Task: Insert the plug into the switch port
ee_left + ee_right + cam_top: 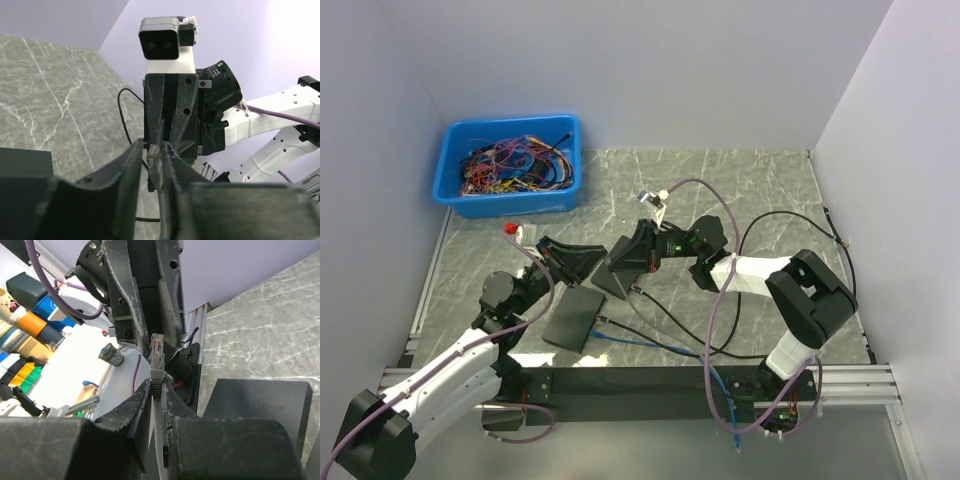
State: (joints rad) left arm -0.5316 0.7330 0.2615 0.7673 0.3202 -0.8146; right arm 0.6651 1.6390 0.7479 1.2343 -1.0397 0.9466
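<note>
Grey marble tabletop [770, 180], white walls [670, 60]

Your left gripper [590, 265] and right gripper [625, 262] stand tip to tip above mid-table with the plug [157, 357] between them, so each blocks the other's way forward. The switch [574, 318] lies just below on the near side, and loose cables [665, 318] cross the table [770, 190] beside it. The blue bin [510, 207] fills the far left corner. You have open marble far right, up to the wall [880, 150].
</note>
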